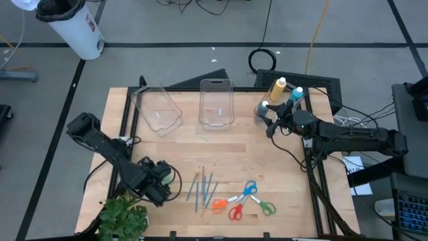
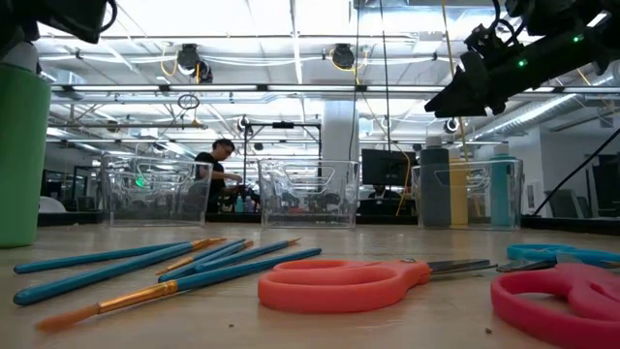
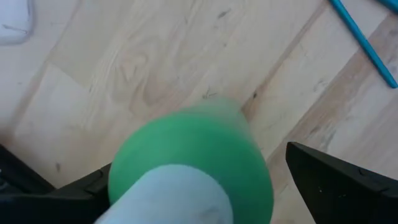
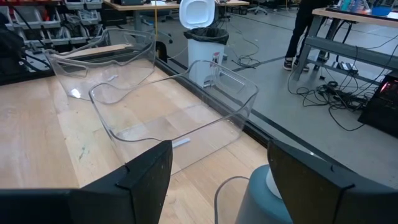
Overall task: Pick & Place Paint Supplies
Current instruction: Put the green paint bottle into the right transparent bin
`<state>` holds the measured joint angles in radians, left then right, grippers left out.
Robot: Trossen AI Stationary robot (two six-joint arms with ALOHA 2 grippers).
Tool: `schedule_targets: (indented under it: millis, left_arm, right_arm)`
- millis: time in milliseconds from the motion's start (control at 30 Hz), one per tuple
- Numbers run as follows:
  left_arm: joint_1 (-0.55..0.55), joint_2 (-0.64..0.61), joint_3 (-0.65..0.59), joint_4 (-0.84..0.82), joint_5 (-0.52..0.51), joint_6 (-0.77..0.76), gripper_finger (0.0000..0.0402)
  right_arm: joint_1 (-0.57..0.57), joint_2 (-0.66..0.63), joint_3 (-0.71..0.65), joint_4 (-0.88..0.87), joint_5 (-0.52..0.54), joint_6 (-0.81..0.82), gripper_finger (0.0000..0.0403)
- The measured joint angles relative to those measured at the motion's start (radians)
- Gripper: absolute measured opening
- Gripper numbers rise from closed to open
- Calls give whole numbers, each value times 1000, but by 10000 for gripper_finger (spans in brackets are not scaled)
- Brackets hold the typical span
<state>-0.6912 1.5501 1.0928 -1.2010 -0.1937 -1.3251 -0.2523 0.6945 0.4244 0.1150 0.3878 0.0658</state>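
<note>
One green paint bottle [image 3: 189,165] stands near the front left corner of the desk [image 1: 267,167], between the spread, released fingers of the left claw [image 1: 155,179]. It looks small, rigid and light, with a smooth, likely slippery plastic wall; the round body below the white cap seems the best place to grip. Other bottles [image 1: 279,88] stand at the back right, where the right claw [image 1: 267,120] hovers open over a grey-blue one [image 4: 261,196]. Thin brushes [image 1: 202,184] and scissors [image 1: 244,199] lie flat at the front.
</note>
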Motion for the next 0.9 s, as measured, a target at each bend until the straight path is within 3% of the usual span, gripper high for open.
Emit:
schedule_targets:
  millis: [133,367,533,667,900]
  left_arm:
    - [18,0,1,0,3,-21,324]
    - [72,-1,2,3,10,2,190]
    - [150,-8,2,4,5,99,191]
    - [243,-5,17,17,-82,215,191]
    - [432,-6,30,266,-78,548,191]
  right_arm:
    - [0,0,0,0,0,2,254]
    - [0,0,0,0,0,20,254]
    - [0,0,0,22,-1,12,254]
    - [0,0,0,32,-2,7,254]
    - [0,0,0,36,-54,19,254]
